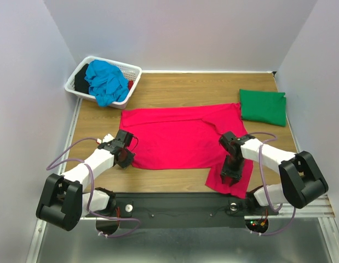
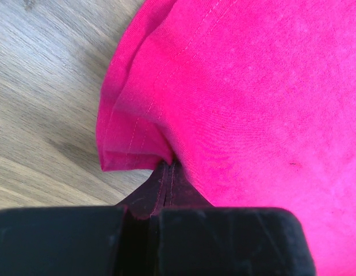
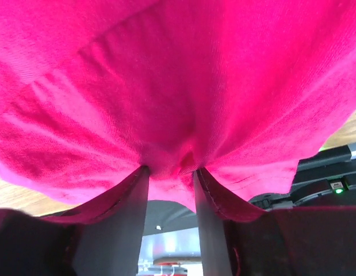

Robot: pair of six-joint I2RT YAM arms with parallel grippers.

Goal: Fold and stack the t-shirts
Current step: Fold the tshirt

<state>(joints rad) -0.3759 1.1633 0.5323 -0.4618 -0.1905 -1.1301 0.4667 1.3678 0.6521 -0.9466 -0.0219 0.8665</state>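
Bare tabletop (image 1: 185, 87) lies open between the corner basket (image 1: 131, 67) and green tee (image 1: 262, 105).

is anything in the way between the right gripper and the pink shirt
Nothing visible. The pink shirt sits bunched between the fingers of the right gripper, at their tips. The left gripper pinches the other near corner.

Matt crimson-pink cloth t-shirt (image 1: 174, 137) on smooth wood-grain table (image 1: 180, 90); white plastic lattice basket (image 1: 135, 70)

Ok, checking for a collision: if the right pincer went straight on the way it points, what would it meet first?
The crimson-pink t-shirt, whose cloth bunches between the fingers of the right pincer; what lies beneath is hidden.
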